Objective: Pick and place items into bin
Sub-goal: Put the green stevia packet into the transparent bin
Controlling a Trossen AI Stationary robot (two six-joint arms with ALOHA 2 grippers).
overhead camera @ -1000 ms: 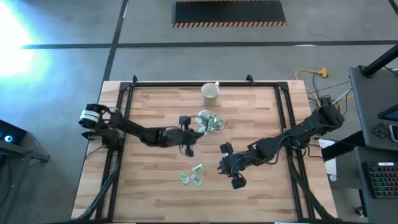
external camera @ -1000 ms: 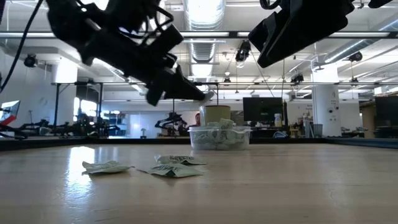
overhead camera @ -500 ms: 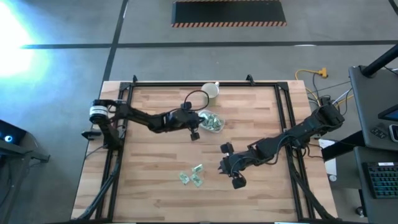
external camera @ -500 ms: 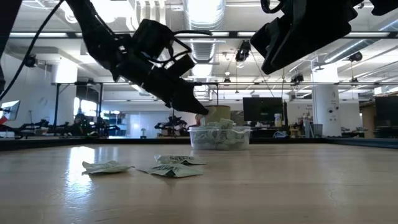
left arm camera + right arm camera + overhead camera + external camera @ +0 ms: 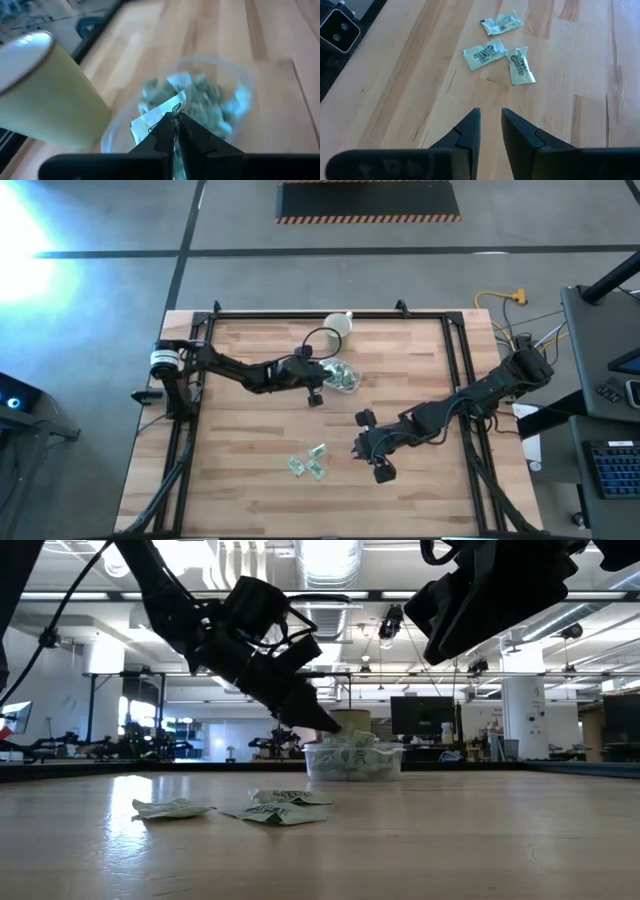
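The left end effector point(image 5: 174, 120) hangs over the bin point(image 5: 340, 376), its fingers pinched together on one packet point(image 5: 159, 116), which dangles just above the heap inside. That packet is pale green and white, crinkly, with dark print too blurred to read. The bin is a small clear tub, shallow and rounded, standing on the worktop point(image 5: 250, 440) just in front of a cream cup point(image 5: 338, 328); in the low view it shows well filled with packets point(image 5: 352, 762). The right end effector point(image 5: 490, 125) hovers above bare wood toward the worktop's front, its fingers slightly apart and holding nothing. Three more packets point(image 5: 501, 50) lie flat on the wood near it, close together, two touching at a corner. Each carries dark lettering, but the words cannot be made out.
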